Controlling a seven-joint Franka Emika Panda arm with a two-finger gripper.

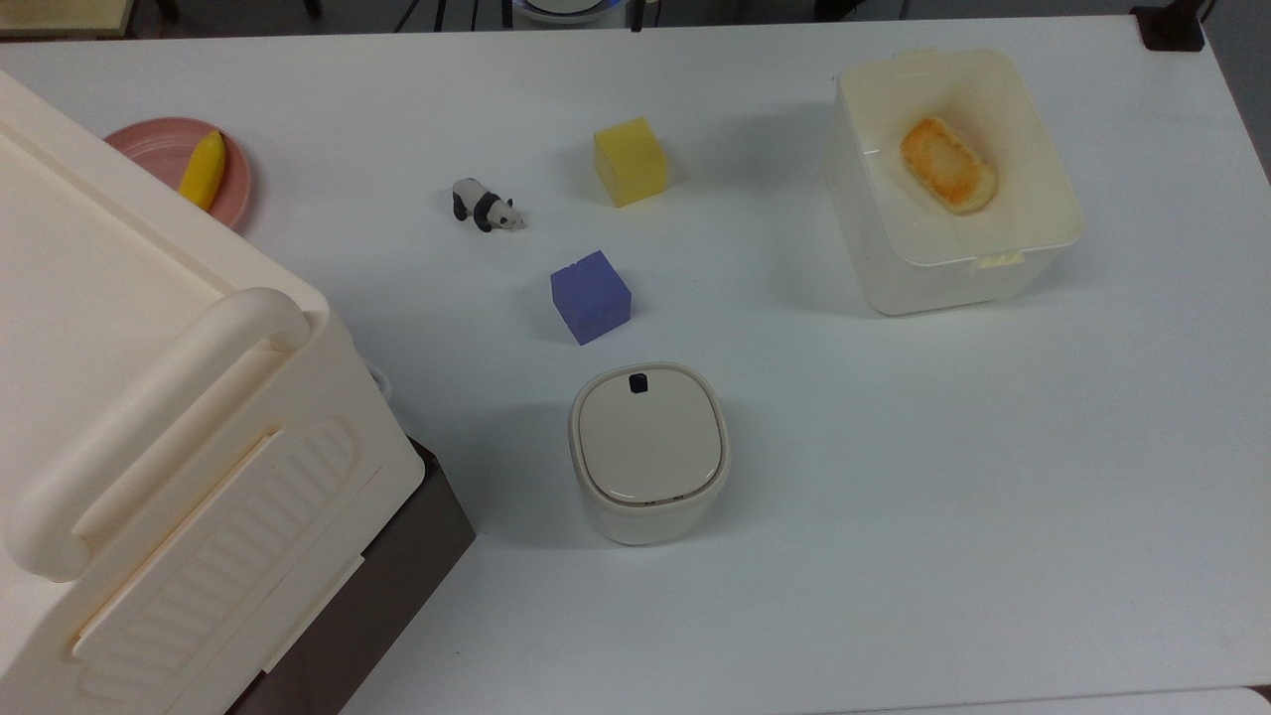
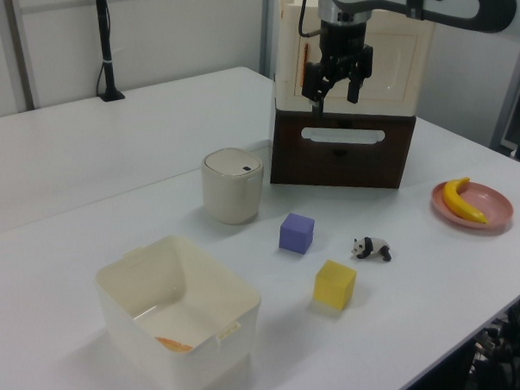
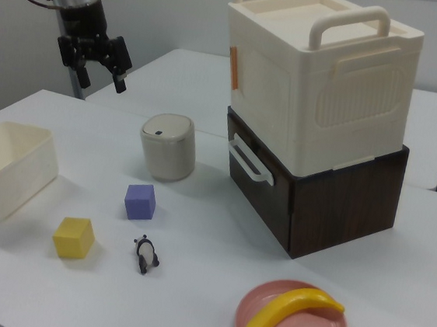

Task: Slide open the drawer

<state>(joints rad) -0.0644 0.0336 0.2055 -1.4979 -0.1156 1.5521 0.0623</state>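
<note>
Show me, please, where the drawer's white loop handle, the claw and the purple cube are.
drawer handle (image 3: 250, 164): right view, middle of the white loop.
claw (image 2: 335, 90): left view, midway between its open fingertips.
purple cube (image 1: 590, 295): top view, its top face.

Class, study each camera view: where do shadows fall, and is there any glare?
Top view: soft shadows lie beside the yellow cube, purple cube and white tub; light is even on the table. Left view: faint shadow under the lidded bin. Right view: the drawer front is dark, without glare.
</note>
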